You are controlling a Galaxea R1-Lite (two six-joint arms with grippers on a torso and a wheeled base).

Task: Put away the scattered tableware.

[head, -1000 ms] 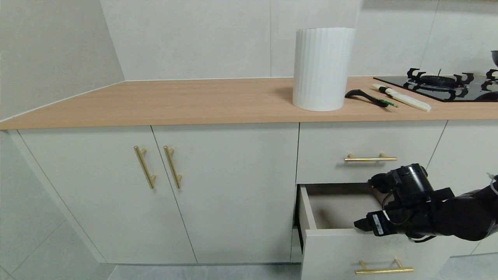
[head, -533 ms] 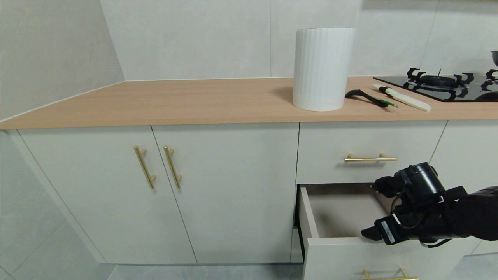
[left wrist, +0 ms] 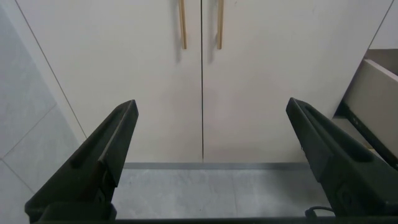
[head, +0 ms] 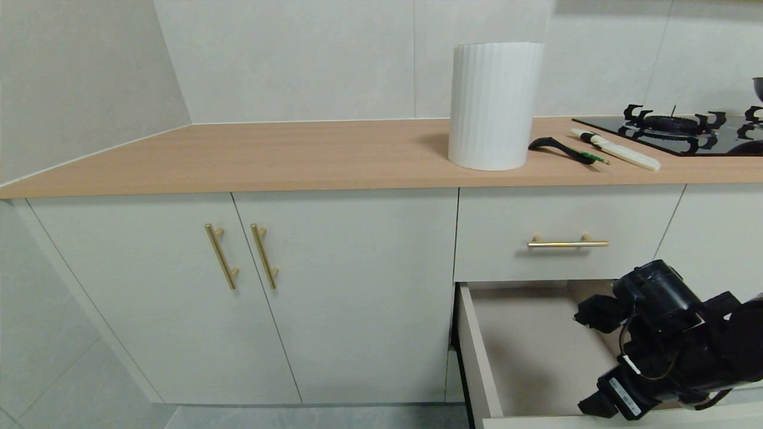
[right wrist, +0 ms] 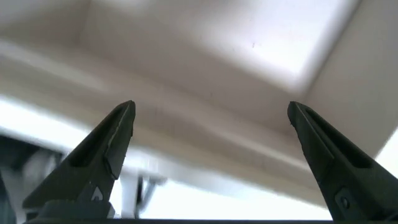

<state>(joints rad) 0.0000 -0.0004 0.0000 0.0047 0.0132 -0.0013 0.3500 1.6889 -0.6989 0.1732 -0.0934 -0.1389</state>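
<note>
Your right gripper [right wrist: 205, 158] stands wide open and empty, low at the open drawer [head: 475, 339]. The tableware lies above it on the table [head: 298, 156], a black spoon [head: 559, 148] and a white utensil [head: 623, 153], both slantwise; your right arm is nearer.

Right pincer [right wrist: 209, 107], jaws spread wide, facing the pale inner corner of the drawer [right wrist: 205, 31]
</note>
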